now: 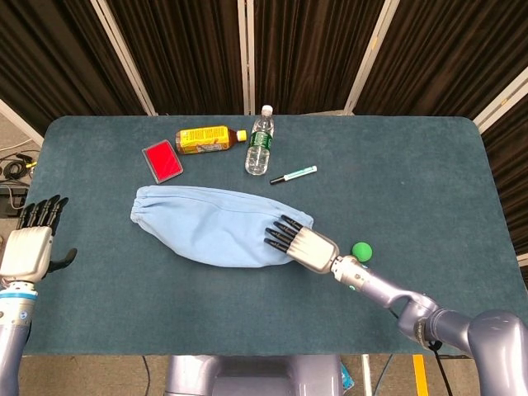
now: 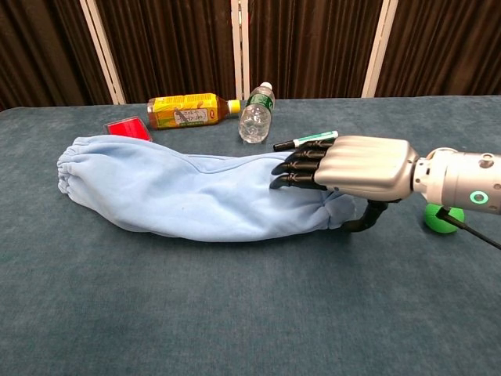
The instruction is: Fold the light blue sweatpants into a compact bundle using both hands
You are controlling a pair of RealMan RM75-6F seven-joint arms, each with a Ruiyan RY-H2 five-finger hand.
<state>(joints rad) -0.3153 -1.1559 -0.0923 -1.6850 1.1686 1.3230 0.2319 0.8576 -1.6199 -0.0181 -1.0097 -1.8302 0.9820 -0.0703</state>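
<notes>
Table: dark teal cloth, black curtains behind
Sweatpants: light blue sweatpants lie folded long at the table centre
Your right hand: right hand lies flat on the pants' 4 o'clock end, fingers straight, gripping nothing
Your left hand: left hand at 9 o'clock edge, spread, empty
Others: bottles and pen at 12 o'clock

Bright even overhead light, soft faint shadows, both views sharp, mild glare on the right hand casing, dark curtains underexposed, slight edge distortion.
</notes>
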